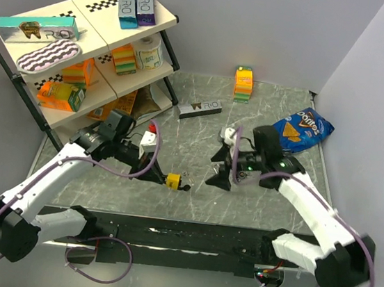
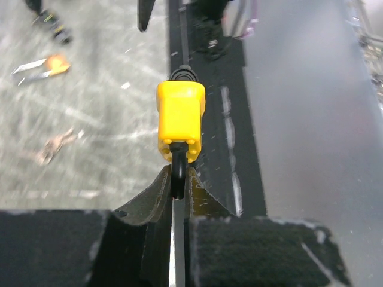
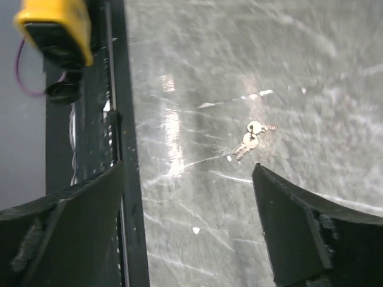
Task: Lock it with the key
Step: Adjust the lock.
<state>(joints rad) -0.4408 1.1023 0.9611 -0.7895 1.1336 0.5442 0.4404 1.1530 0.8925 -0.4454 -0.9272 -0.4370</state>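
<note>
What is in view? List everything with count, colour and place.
lock: 1, yellow, gripped by its shackle in the left end effector
key: 1 bunch, pale metal, on the table beside the lock
chip bag: 1, blue, table far right
sponge stacks: 3, orange-yellow-green, one table far middle, two in the rack
black box: 1, black, table by the rack
rack: 1, cream and black, far left
tall boxes: 2, blue and purple, rack top
teal box: 1, teal, rack top
wavy pad: 1, purple-white, rack top
orange boxes: 2, orange, lower rack shelves
roll: 1, white, in rack
left end effector: 1, black, shut on the lock
right end effector: 1, black, open near the key
</note>
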